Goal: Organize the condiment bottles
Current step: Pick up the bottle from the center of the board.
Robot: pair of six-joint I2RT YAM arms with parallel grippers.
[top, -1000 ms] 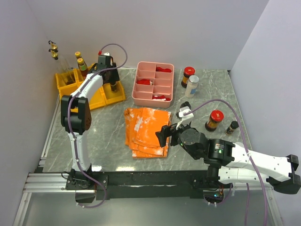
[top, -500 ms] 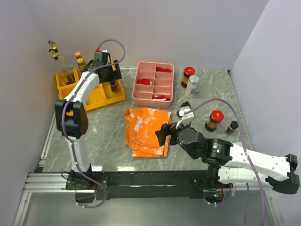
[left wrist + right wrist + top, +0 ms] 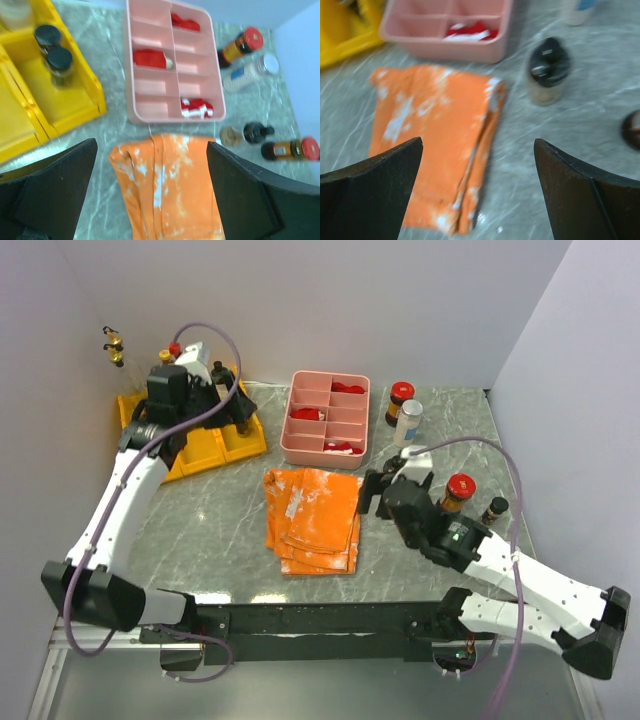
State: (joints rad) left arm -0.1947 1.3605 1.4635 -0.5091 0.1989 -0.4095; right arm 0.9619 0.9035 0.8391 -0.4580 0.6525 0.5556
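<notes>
Pink tray (image 3: 310, 459), orange cloth (image 3: 312, 520), condiment bottles (image 3: 400, 403) crowd mid-table.

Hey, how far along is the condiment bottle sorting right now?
Done: at least two black-capped jars stand in the yellow bin. In hand: nothing; left hand and right hand are open and empty. Left: five on the table right of the pink tray: two red-capped bottles, a silver-capped jar, a pale-filled jar and a small dark bottle.
</notes>
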